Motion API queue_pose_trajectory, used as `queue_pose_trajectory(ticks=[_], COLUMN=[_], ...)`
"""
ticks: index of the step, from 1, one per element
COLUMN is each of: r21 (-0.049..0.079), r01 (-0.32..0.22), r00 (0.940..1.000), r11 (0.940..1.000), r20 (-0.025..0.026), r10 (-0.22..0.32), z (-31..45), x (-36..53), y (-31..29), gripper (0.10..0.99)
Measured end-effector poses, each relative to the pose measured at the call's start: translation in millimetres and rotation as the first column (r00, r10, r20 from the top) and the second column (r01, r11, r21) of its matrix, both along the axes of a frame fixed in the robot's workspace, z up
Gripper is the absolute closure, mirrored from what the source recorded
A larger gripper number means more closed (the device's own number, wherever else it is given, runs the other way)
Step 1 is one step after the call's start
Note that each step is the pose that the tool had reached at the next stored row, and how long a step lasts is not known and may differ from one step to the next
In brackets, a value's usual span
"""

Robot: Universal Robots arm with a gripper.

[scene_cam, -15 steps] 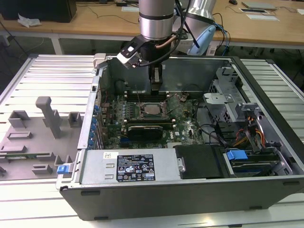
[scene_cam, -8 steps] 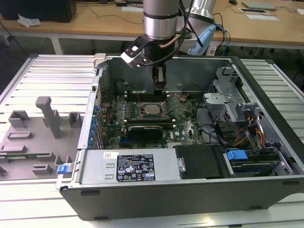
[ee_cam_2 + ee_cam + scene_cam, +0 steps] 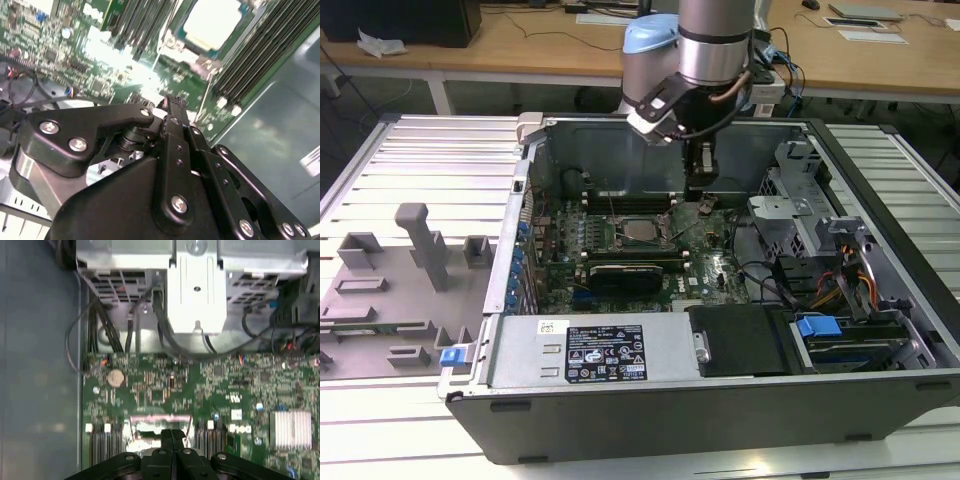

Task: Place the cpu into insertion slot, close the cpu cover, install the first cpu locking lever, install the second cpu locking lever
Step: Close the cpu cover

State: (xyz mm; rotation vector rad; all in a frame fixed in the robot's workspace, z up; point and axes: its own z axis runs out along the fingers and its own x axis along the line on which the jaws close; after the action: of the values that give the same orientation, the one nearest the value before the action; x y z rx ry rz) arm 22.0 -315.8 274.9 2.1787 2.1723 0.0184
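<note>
cpu [image 3: 641,231] in insertion slot [image 3: 617,234], near claw [image 3: 701,198]; claw pinched together, empty

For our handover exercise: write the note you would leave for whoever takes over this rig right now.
Gripper: shut, empty, low over the motherboard, close beside the insertion slot.
Cpu: lying in the slot, pale face up.
Cpu cover: seems to lie down around the chip, not certain.
Done: cpu placed.
Left: check the cover; whether either locking lever is installed cannot be made out.
</note>
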Motion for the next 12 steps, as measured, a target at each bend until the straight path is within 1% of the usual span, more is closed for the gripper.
queue_pose_trajectory(ticks=[3, 7, 10, 11, 12], r21=[0.0, 0.0, 0.0, 0.0, 0.0], r01=[0.0, 0.0, 0.0, 0.0, 0.0], r00=[1.0, 1.0, 1.0, 1.0, 1.0], r11=[1.0, 1.0, 1.0, 1.0, 1.0], r20=[-0.0004, -0.0022, -0.0052, -0.0078, -0.0088], r10=[0.0, 0.0, 0.0, 0.0, 0.0], z=[0.1, -0.7, -4.7, -7.5, -9.0], x=[12.9, 21.7, 26.7, 28.9, 29.5], y=[0.0, 0.3, 0.3, 0.3, 0.3], gripper=[0.98, 0.98, 0.98, 0.98, 0.98])
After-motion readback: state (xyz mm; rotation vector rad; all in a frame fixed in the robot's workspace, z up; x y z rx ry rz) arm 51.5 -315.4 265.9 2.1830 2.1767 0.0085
